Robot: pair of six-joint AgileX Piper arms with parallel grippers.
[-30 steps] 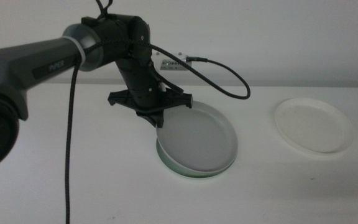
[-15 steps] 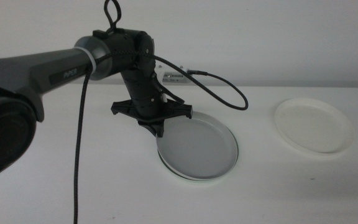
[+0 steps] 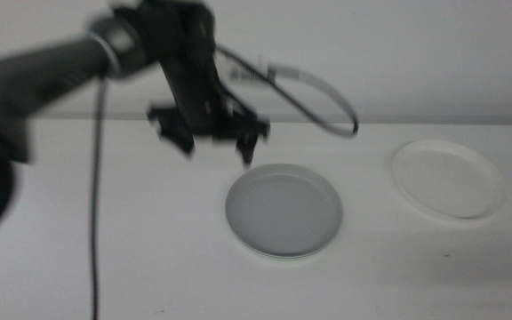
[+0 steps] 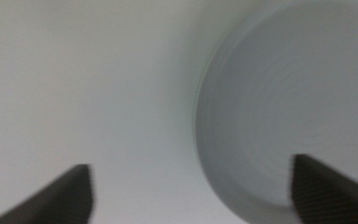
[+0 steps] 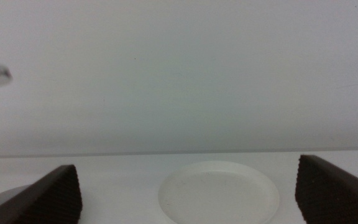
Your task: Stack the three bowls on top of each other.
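Grey bowl (image 3: 284, 211) sits nested on the mint green bowl (image 3: 278, 256) mid-table; left gripper (image 3: 213, 142) hovers just behind it, jaws spread, empty. White bowl (image 3: 449, 179) lies well apart; right gripper (image 5: 191, 193) faces it, jaws wide.

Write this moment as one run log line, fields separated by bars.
left tool: open, above table | grey bowl: on mint bowl | white bowl: apart | right tool: open, waiting

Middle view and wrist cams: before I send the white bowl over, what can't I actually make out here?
- Mint green bowl: middle view, only a thin rim edge shows under the grey bowl.
- Left gripper: middle view, motion-blurred.
- Grey bowl: left wrist view, blurred and cut by the frame.
- Right gripper: outside the middle view.
- White bowl: right wrist view, near rim cut off.
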